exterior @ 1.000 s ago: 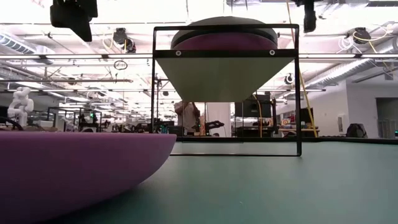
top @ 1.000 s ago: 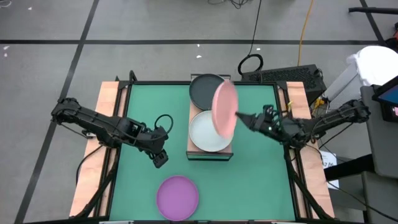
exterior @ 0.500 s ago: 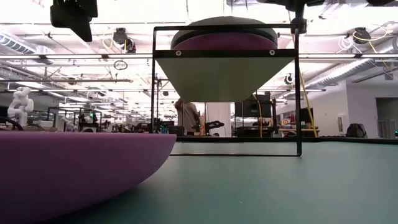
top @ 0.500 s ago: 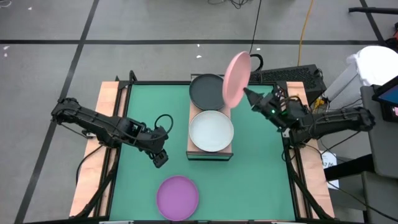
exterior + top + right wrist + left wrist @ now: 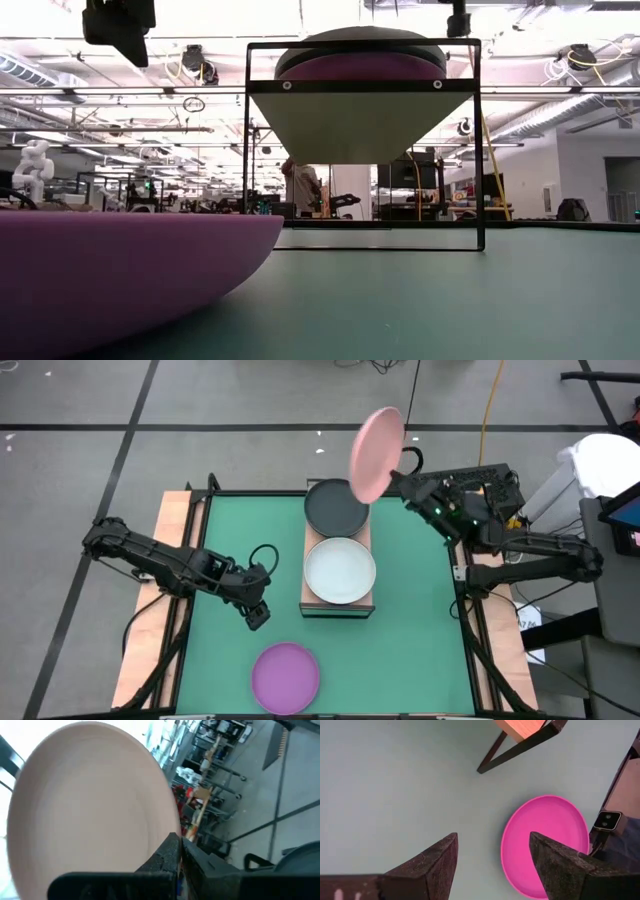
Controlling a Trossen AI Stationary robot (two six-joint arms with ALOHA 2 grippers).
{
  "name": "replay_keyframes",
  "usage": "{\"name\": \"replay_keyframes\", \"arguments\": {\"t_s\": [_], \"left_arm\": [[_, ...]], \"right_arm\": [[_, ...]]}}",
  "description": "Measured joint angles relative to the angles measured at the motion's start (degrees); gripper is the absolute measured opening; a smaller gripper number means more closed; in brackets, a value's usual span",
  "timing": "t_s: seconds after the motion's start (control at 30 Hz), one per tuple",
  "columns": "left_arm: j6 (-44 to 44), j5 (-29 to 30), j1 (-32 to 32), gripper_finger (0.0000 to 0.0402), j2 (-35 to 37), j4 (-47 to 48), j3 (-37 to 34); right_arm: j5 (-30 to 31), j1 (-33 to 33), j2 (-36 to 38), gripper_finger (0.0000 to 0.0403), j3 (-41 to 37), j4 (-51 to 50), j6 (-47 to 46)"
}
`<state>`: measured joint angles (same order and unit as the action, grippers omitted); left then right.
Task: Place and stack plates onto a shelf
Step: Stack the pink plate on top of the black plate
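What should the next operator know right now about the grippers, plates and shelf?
Right gripper: shut on the pink plate, held on edge in the air past the shelf's far end.
Left gripper: open, empty, over the mat left of the shelf.
Done: dark grey plate tops the far stack, whitish plate tops the near one.
Left: shelve the pink plate, then the purple plate lying on the mat near the front edge.
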<state>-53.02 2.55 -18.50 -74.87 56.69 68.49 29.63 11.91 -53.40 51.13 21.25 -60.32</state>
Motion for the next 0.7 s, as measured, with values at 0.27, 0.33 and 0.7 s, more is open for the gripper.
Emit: {"name": "replay_keyframes", "arguments": {"t_s": [0.27, 0.33, 0.7], "left_arm": [[-1.39, -0.09, 0.0, 0.025, 0.0, 0.0, 0.0], [-1.81, -0.11, -0.06, 0.025, 0.0, 0.0, 0.0], [-2.69, -0.13, -1.55, 0.025, 0.0, 0.02, -0.02]], "right_arm": [[-8.39, 6.2, -5.01, 0.0, 4.52, -5.16, -1.86], [-9.39, 7.46, -6.56, 0.0, 4.55, -5.76, -2.08], [-19.62, 12.5, -14.91, 0.0, 4.61, -11.41, -4.57]]}}
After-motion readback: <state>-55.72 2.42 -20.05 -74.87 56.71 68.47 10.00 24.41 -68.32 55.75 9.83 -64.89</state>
